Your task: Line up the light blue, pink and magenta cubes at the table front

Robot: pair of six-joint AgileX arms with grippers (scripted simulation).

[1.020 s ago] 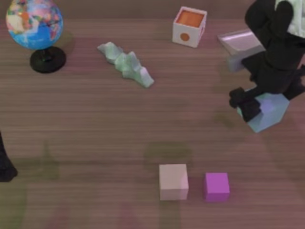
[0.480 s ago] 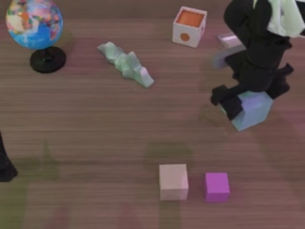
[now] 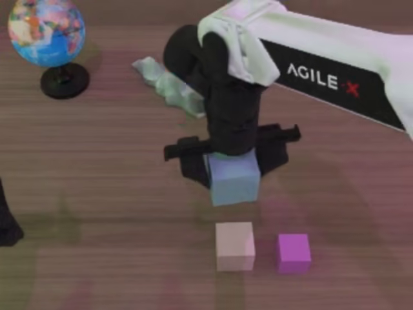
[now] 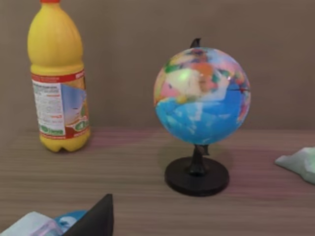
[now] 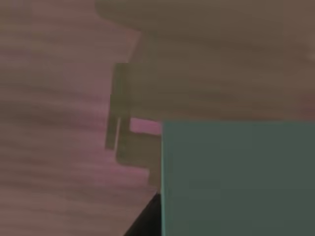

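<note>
The light blue cube (image 3: 233, 182) hangs over the middle of the table (image 3: 103, 168), held by my right gripper (image 3: 232, 169), which is shut on it with a black finger on each side. It is just behind the pink cube (image 3: 235, 245). The magenta cube (image 3: 293, 252) sits right of the pink one, and both rest near the table front. In the right wrist view the light blue cube (image 5: 236, 177) fills the corner, with one of the fingers (image 5: 147, 221) against its side. My left gripper (image 3: 6, 226) is parked at the left edge, with one of its fingers (image 4: 96, 219) set far to the side.
A globe (image 3: 46, 32) on a black stand is at the back left. A crumpled pale green object (image 3: 158, 77) lies behind the right arm, partly hidden by it. The left wrist view shows a yellow bottle (image 4: 58, 83) beside the globe (image 4: 202, 108).
My right arm has swung from the right side to the table's middle and forward, carrying the light blue cube to just behind the pink cube. The left arm stayed still.
</note>
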